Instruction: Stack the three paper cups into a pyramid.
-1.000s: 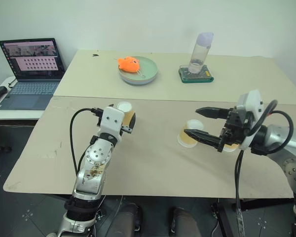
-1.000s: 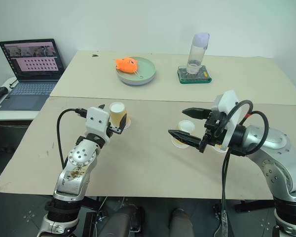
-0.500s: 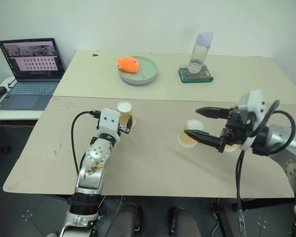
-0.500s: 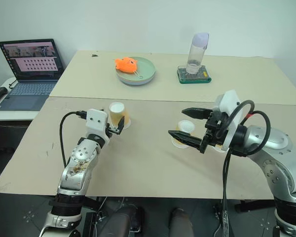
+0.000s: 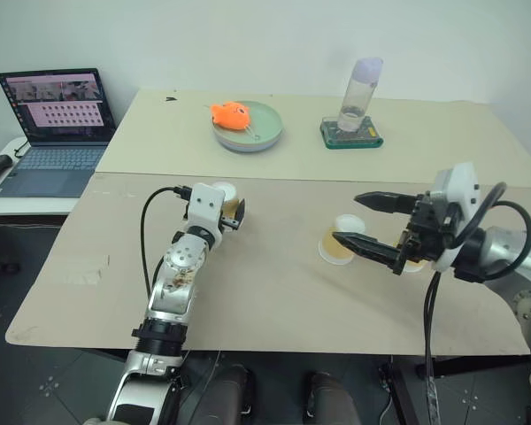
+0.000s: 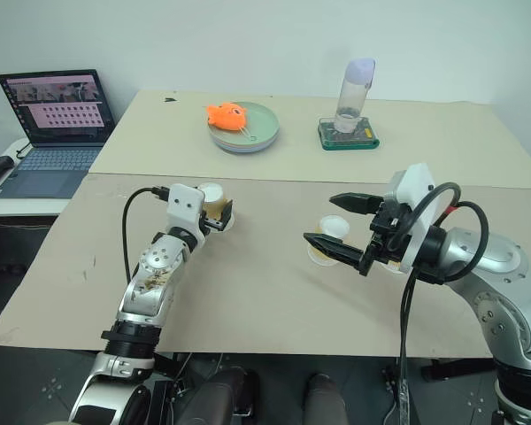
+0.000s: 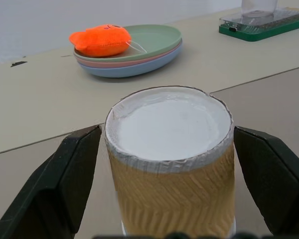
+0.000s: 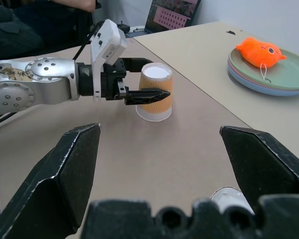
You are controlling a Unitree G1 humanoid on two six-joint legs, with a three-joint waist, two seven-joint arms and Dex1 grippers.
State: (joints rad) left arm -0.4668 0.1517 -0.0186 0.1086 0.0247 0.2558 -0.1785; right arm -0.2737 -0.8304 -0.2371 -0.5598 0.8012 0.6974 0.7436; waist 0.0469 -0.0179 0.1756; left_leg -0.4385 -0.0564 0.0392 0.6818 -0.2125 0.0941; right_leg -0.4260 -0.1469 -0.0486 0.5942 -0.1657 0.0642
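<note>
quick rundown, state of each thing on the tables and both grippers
left cup: upside down, between open left gripper fingers
right gripper: open, empty, above table
middle cup: upside down, free
laptop: open, screen on
plates: stacked, orange plush fish on top
bottle: upright, capped

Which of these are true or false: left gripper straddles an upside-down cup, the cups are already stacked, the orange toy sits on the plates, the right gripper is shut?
1. The left gripper has its open fingers either side of an upside-down paper cup. True.
2. The cups are already stacked. False: they stand apart on the table.
3. The orange toy sits on the plates. True.
4. The right gripper is shut. False: open, holding nothing.
</note>
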